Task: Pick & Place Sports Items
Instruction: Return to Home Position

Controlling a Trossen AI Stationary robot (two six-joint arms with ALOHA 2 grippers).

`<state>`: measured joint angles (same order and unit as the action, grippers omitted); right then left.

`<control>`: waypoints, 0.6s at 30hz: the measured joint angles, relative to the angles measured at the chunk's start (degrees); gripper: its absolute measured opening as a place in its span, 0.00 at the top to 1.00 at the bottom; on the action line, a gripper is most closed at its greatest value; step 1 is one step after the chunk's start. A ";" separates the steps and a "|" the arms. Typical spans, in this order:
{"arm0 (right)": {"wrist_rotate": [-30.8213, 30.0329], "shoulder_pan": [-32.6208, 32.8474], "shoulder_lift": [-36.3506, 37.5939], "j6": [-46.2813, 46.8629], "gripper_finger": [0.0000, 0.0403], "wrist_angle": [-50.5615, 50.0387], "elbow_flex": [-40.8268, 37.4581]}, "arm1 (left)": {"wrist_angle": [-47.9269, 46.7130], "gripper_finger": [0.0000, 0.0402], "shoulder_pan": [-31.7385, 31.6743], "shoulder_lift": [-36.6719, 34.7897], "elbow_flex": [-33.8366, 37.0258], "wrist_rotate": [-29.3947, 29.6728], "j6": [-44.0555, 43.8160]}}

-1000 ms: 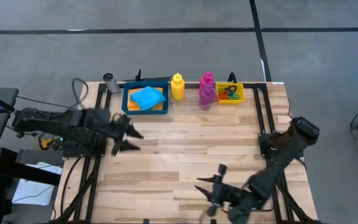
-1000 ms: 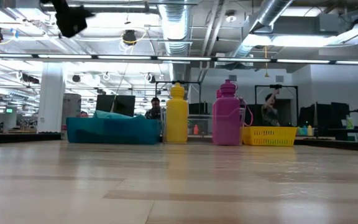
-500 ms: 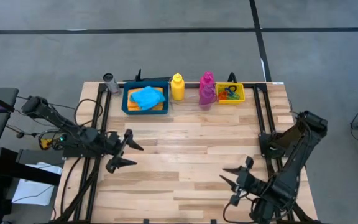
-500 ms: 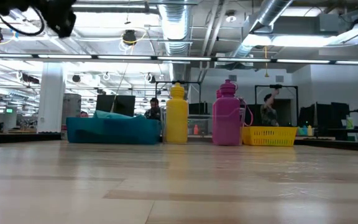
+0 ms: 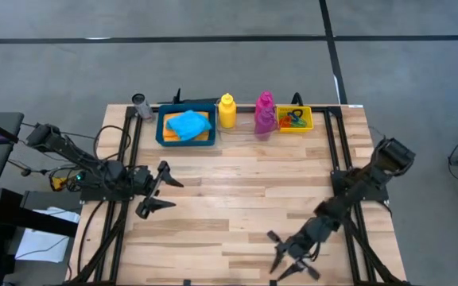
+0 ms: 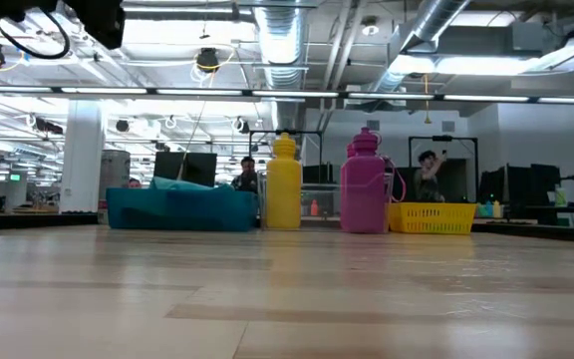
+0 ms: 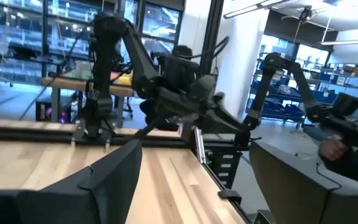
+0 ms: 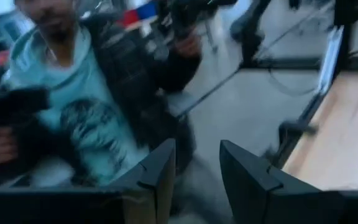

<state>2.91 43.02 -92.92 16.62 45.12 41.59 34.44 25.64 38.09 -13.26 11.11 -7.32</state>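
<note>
Two grippers, both empty, sit well apart from the goods, which fits arms going to rest now that the sorting, as far as we can judge, is done. Our left gripper [image 5: 173, 195] hovers near the table's left edge, its fingers spread wide with nothing between them. Our right gripper [image 5: 273, 253] hangs by the near edge, right of its middle, its fingers likewise parted and bare. Its wrist view looks off the table at a person in a teal hooded top [image 8: 86, 118].

All the sports items we can find line up along the far edge, we think so that the middle of the table [image 5: 237, 183] is free for the arms. The blue tray [image 5: 162, 131] stands left of the middle of that edge and holds the cyan cloth [image 5: 187, 124], folded and lying over the orange cloth [image 5: 206, 137], of which only a strip shows. Just beside the tray the yellow bottle [image 5: 227, 112] stands upright, then the magenta bottle [image 5: 265, 111], also upright. The purple bottle we cannot tell apart from it. At the right end of the row the small yellow bin [image 5: 309, 119] holds the coloured elastic rings [image 5: 294, 119] in a tangle, too small for us to count
</note>
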 joint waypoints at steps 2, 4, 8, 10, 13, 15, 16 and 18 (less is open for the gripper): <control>1.93 -0.35 2.98 0.22 0.70 -1.41 -3.63 | -1.32 0.26 0.24 -0.01 -0.02 0.00 -1.55; -2.75 -0.23 6.56 2.08 0.70 -2.78 -8.42 | -4.66 0.26 0.55 0.02 -0.02 -0.02 -1.92; -13.12 0.74 14.44 7.04 0.70 -1.52 -20.06 | -8.77 0.26 1.55 1.91 0.01 0.02 -1.77; -16.01 1.52 18.71 8.29 0.70 1.54 -26.03 | -4.79 0.26 2.27 3.35 1.71 0.21 -0.70; -18.78 1.47 23.68 6.91 0.70 9.43 -34.30 | 7.57 0.26 2.96 5.48 7.87 2.31 0.60; -19.25 1.41 25.36 4.47 0.70 16.18 -38.67 | 15.03 0.26 2.94 5.81 12.84 4.21 0.26; -18.88 1.52 25.62 3.44 0.70 18.97 -40.20 | 13.72 0.26 2.84 5.78 12.90 6.07 -0.91; -18.14 1.56 25.70 1.97 0.70 20.30 -41.01 | 11.00 0.26 2.80 4.67 12.90 7.95 -2.43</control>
<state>-15.22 44.58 -67.22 18.59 65.42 0.58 45.43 28.44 42.76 -0.36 19.06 -9.75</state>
